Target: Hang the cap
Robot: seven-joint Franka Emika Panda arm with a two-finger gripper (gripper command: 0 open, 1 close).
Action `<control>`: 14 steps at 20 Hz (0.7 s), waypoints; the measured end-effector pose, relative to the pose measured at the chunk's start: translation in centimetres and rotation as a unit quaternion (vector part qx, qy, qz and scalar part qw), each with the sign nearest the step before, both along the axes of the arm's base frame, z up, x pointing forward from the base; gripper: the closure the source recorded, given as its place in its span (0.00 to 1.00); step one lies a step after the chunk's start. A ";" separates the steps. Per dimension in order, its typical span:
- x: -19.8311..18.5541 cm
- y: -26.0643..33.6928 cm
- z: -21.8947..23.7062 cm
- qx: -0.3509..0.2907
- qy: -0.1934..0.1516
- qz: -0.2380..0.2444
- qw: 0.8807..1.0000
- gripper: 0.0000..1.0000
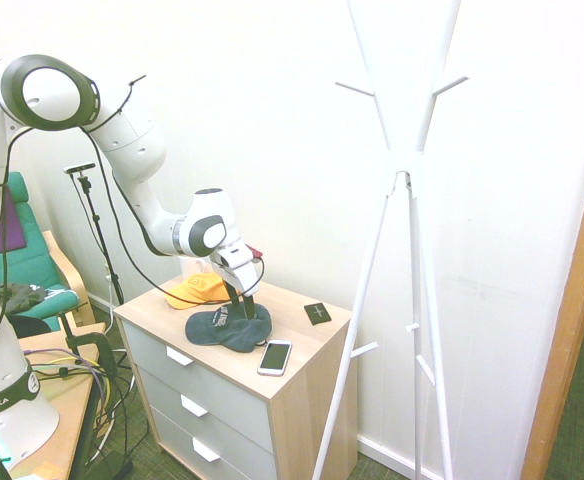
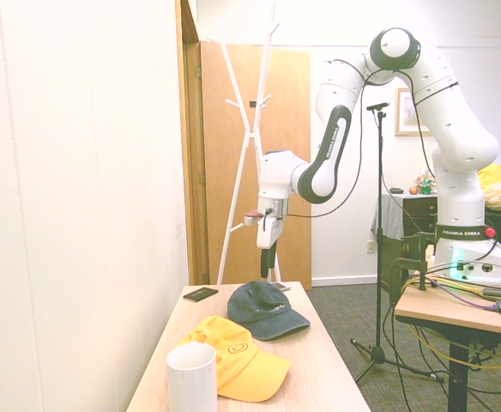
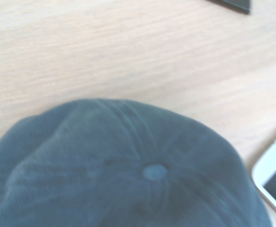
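We see a white phone point(image 1: 275, 357) at the desk's point(image 1: 294, 385) front edge, and just behind it the cap point(image 1: 228, 328) lying mid-top, bare wood around it. The pincer point(image 1: 246, 305) hangs right over the cap's crown; its fingers stand apart, but whether they touch the fabric we cannot tell. An orange-yellow cap point(image 1: 198, 290) sits behind, a black card point(image 1: 317, 313) toward the wall edge. The coat stand point(image 1: 402, 200) rises beside the desk, top cut off.

Cap point(image 1: 228, 328) on dresser point(image 1: 290, 385), between other cap point(image 1: 198, 290) and phone point(image 1: 274, 357).
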State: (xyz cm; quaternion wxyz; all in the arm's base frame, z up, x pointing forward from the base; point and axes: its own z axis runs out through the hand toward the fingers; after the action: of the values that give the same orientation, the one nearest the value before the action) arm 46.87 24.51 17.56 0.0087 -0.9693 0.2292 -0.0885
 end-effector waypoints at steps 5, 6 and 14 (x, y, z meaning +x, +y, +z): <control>0.7 0.7 -2.6 -0.020 0.006 0.005 1.000 0.00; 0.9 0.6 -3.0 -0.025 0.007 0.004 1.000 1.00; 0.7 1.2 -4.3 -0.033 0.011 -0.004 0.999 1.00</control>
State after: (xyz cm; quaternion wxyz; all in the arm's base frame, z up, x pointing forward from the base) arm 47.55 25.72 13.25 -0.0264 -0.9691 0.2299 -0.0852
